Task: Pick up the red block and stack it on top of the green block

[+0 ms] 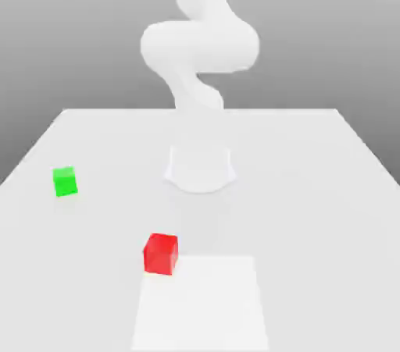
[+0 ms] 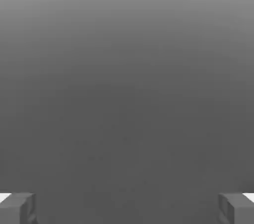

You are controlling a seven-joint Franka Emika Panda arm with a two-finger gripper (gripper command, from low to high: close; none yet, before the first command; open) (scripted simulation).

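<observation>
The gripper (image 2: pixel 127 208) is holding its jaws spread wide, ready to straddle the red block (image 1: pixel 161 254), which is sitting well apart from the green block (image 1: pixel 65 181) on the worktop (image 1: pixel 312 186).

Red block (image 1: pixel 161 254) flat on table, well apart from green block (image 1: pixel 65 181).

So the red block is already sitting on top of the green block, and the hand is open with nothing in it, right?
Not stacked. In the exterior view the red block sits on the table, apart from the green block. The hand is open and empty, as the hand view shows.
</observation>
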